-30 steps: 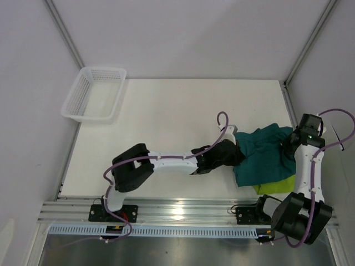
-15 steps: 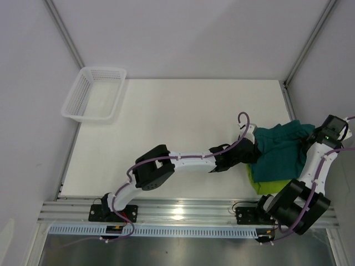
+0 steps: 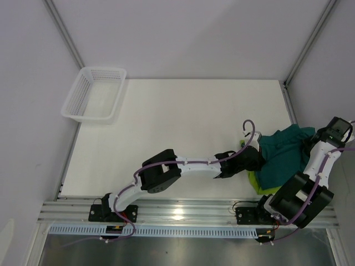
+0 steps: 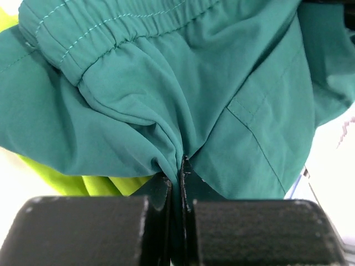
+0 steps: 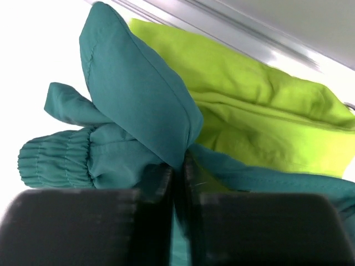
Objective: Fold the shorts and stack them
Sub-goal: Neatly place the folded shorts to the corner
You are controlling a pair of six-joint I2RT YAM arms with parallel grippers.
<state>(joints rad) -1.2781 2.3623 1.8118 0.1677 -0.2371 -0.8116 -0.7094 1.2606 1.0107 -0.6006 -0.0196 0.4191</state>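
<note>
The dark teal shorts (image 3: pixel 284 158) hang between my grippers at the table's right edge, over the lime green shorts (image 3: pixel 256 181), of which only a strip shows at the near left. My left gripper (image 3: pixel 259 160) is shut on the teal fabric (image 4: pixel 183 94) at its left side, with green cloth (image 4: pixel 102 185) showing underneath. My right gripper (image 3: pixel 310 145) is shut on the teal shorts (image 5: pixel 138 94) at their right side, and the green pair (image 5: pixel 266 116) fills the view behind them.
A white mesh basket (image 3: pixel 94 94) stands at the far left corner of the table (image 3: pixel 177 127). The right wall post (image 3: pixel 288 100) and the table's right edge run close beside the right arm. The metal rail (image 3: pixel 183 213) runs along the near edge.
Both grippers have carried the teal shorts to the right, toward the table's right edge, over the green pair. The left arm has stretched further out; the right gripper moved out to the right.
</note>
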